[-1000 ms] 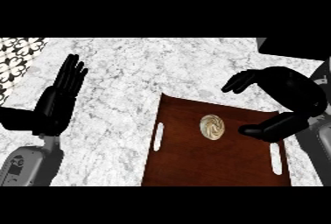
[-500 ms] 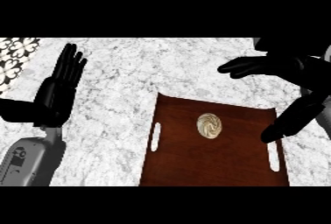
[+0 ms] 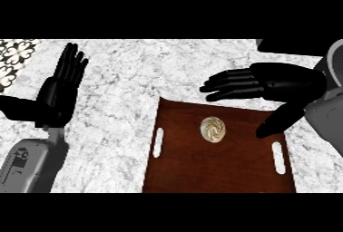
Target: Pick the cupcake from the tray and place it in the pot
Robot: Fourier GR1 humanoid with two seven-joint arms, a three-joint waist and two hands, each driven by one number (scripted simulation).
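Note:
A cupcake (image 3: 213, 129) with pale swirled frosting sits on the far half of a dark brown wooden tray (image 3: 201, 172) that has white handle slots. My right hand (image 3: 281, 84) hovers open over the tray's far right corner, fingers stretched toward the left and the thumb hanging down to the right of the cupcake, apart from it. At the left, my left hand (image 3: 57, 93) rests open with fingers pointing up, well away from the tray. A dark shape (image 3: 268, 44) at the upper right edge may be the pot; only a sliver shows.
White marbled counter (image 3: 140, 77) surrounds the tray. A patterned black-and-white surface (image 3: 15, 56) fills the upper left corner.
My right hand has swung left and come over the tray's far right corner, its fingers now reaching toward the cupcake. The left hand has barely shifted.

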